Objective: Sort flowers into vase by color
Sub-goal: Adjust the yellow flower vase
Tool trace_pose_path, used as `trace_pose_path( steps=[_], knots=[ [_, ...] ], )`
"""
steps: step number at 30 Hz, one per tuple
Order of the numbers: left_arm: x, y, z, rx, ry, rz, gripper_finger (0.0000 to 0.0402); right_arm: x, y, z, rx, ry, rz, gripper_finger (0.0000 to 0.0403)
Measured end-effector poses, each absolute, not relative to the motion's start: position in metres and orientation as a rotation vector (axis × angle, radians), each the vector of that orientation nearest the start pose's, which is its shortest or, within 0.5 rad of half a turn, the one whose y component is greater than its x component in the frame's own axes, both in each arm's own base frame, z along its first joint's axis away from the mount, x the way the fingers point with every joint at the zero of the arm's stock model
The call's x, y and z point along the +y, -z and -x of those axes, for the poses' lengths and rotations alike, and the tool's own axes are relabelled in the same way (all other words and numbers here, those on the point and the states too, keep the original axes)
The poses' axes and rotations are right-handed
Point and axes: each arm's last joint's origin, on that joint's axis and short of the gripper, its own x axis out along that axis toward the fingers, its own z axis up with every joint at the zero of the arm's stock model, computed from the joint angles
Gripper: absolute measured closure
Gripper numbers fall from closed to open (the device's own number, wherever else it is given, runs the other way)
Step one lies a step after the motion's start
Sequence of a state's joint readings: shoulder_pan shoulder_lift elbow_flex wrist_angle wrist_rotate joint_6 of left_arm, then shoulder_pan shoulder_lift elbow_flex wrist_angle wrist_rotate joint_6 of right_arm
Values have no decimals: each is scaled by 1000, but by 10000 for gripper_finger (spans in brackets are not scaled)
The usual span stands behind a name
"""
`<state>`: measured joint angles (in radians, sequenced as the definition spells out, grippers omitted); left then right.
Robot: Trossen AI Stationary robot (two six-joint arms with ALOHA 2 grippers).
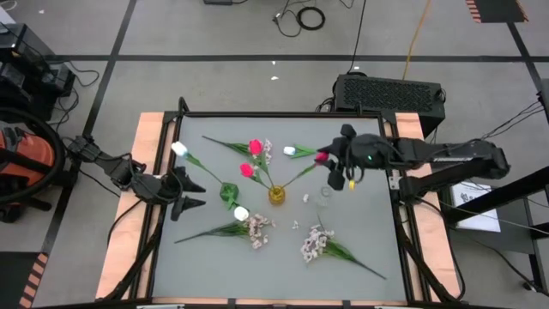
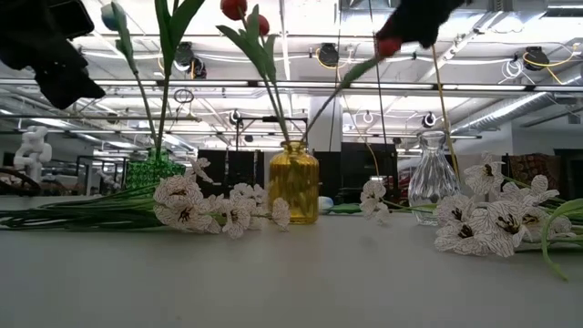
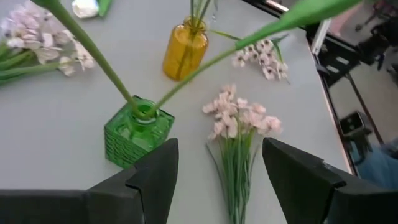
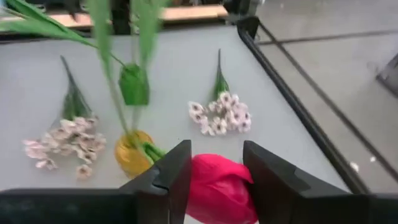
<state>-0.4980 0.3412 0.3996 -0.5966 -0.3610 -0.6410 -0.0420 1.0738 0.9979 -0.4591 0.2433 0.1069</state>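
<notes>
A yellow vase stands mid-table with two pink-red tulips upright in it. My right gripper is above and to its right, shut on a third pink tulip. That tulip's stem slants down into the vase's mouth. The green vase holds two white-tulip stems. My left gripper is open just left of it, with nothing between its fingers. Sprays of pale blossoms lie flat on the table. My right gripper pinches the pink tulip's bloom between its two fingers. The fingers slant downward from the table's right side. The bloom is lifted well above the table, and the stem's lower end sits in the yellow vase.
A clear glass vase stands right of the yellow one, under my right arm. A white tulip lies toward the far edge. One spray lies near the green vase. The near strip of the table is bare.
</notes>
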Motion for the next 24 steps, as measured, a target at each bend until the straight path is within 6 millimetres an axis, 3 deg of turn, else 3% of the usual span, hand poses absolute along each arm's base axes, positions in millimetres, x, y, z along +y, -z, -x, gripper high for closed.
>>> trace_pose_path(
  steps=[5,9,14,24],
  knots=[
    [-36,-218,-87,509,-16,416,162,-52,-295,-222,548,273,-94,266],
    [-36,-218,-87,498,-40,437,162,-68,-287,-219,495,196,-153,266],
    [-34,-219,-88,474,-81,428,162,-71,-294,-215,458,164,-193,266],
    [-33,-220,-88,441,-135,417,162,-56,-319,-209,365,116,-200,266]
  ],
)
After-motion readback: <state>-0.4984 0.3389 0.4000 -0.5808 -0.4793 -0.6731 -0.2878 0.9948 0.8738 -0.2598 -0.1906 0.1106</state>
